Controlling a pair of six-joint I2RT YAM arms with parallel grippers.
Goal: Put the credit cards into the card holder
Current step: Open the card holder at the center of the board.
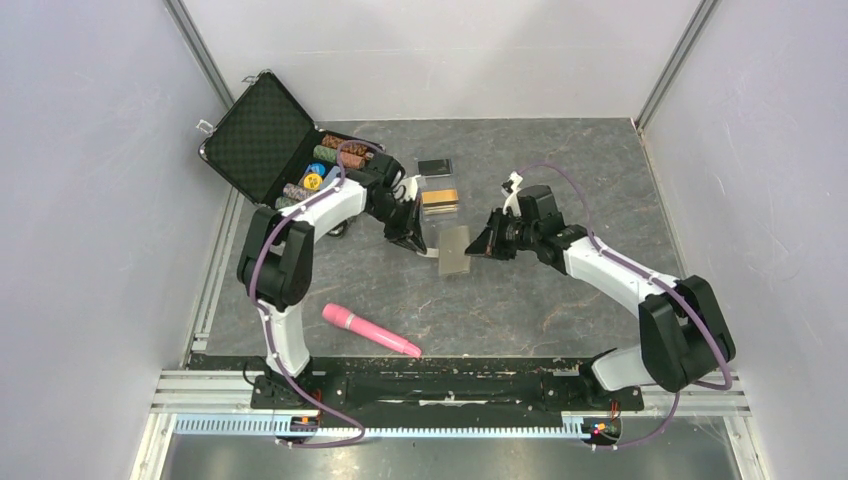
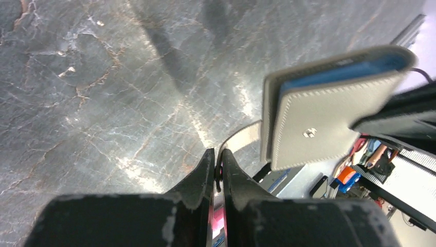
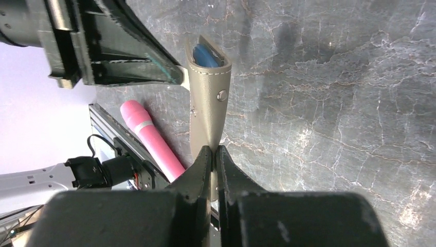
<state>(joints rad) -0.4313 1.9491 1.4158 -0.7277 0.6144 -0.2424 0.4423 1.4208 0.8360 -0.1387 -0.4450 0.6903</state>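
The left gripper [image 2: 218, 158] was clenched on the thin closing tab [image 2: 241, 136] of the card holder [image 2: 313, 123]; the tab curved from the holder's edge into the narrow slit between the two jaws. The right gripper [image 3: 213, 154] was pressed tight on the opposite edge of the card holder, with no visible gap beside the taupe material. The holder hung between the two grippers, near the middle of the table [image 1: 560, 300] and apparently lifted from it. It was slightly open, and the light blue inside showed at its mouth.

The credit cards [image 1: 440, 200] lay on the table just behind the holder, apart from it. The two orange-gold ones were close together, and the black card [image 1: 436, 167] was a little farther back. At the far left stood the open black case [image 1: 262, 135] with poker chips [image 1: 312, 180] in it. A pink cylinder [image 1: 370, 330] lay near the front edge, well apart from the holder.
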